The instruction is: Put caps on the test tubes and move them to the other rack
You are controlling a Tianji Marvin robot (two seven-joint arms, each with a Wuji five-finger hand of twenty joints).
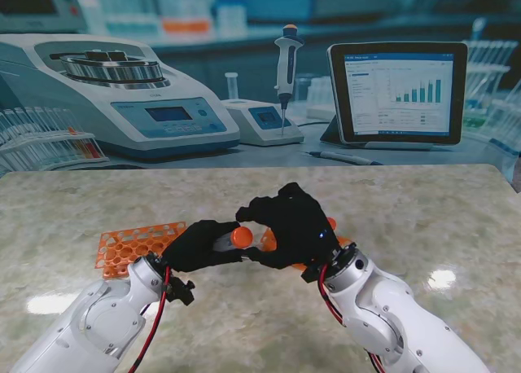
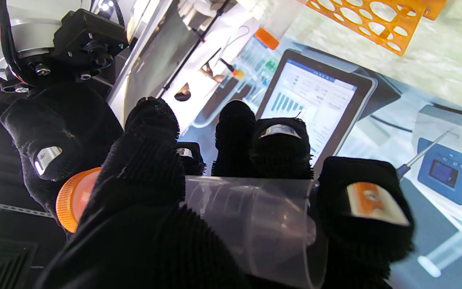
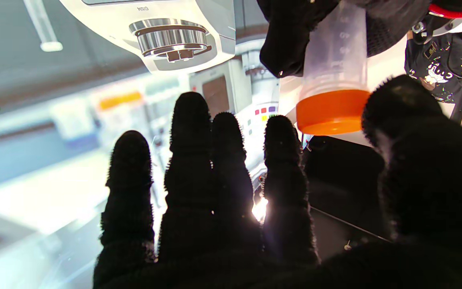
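- Fingers (image 1: 213,229) of the left hand (image 1: 198,246) wrap the clear test tube (image 1: 223,240), held off the table with its orange cap (image 1: 242,237) pointing at the right hand (image 1: 295,225). Stand view: both hands meet mid-table, nearer my edge. Orange rack (image 1: 130,247) lies on the table at my left, just beside the left hand. A second orange rack (image 1: 332,236) shows only as slivers behind the right hand.
- Left wrist view: test tube (image 2: 251,218) lies across the palm, thumb (image 2: 142,168) over it, other fingers (image 2: 281,148) curled behind. Cap (image 2: 74,198) sits on the tube mouth; can't tell if it's fully seated. Empty rack (image 2: 375,20) visible on the table.
- Right wrist view: right fingers (image 3: 191,160) extended, close together, pinching nothing. Thumb (image 3: 399,108) sits just beside the cap (image 3: 331,112); contact unclear.
- Step in hand, my read: seating the cap. Keep the left grip firm and the tube axis steady, close thumb and forefinger on the cap rim, press and twist along the axis. Side load could skew the cap.
- Pose: left wrist rolled so the tube lies near level; right palm turned toward the cap.
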